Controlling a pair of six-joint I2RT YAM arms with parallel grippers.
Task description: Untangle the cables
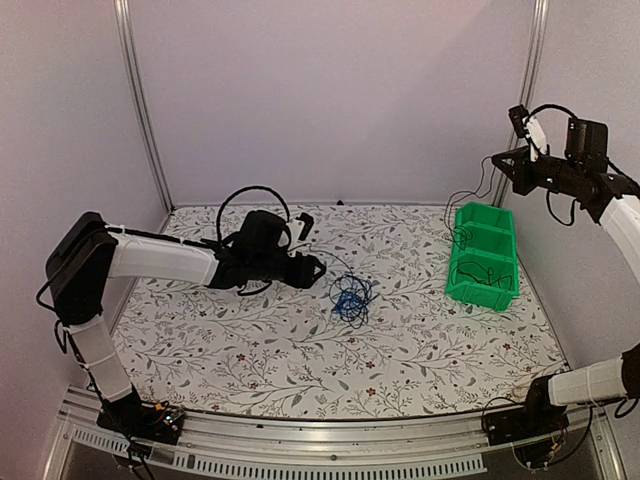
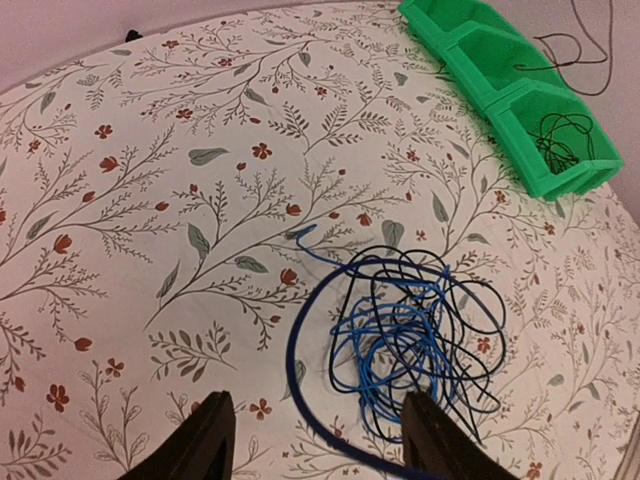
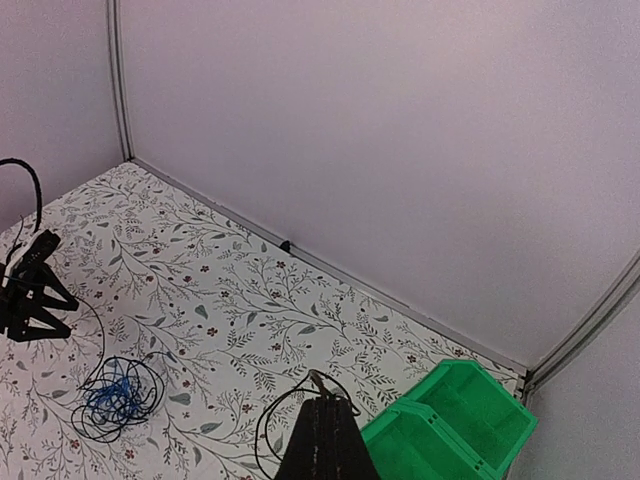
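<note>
The cables [image 1: 350,297] lie as a loose tangle of thin black wires and bright blue ones on the floral tabletop. In the left wrist view the tangle [image 2: 420,330] sits just ahead of my left gripper [image 2: 320,445], slightly to its right. A darker blue strand [image 2: 292,350] curves over the gripper's right finger. My left gripper [image 1: 315,268] hovers just left of the tangle. My right gripper [image 1: 497,160] is raised high above the bin. It [image 3: 325,400] is shut on a thin black cable [image 3: 268,425] that loops down from its tip.
A green divided bin [image 1: 483,255] stands at the right of the table, with a black cable [image 2: 560,140] coiled in its near compartment. The bin's rim [image 3: 450,420] shows beside my right fingers. White walls and metal rails close off the back and sides.
</note>
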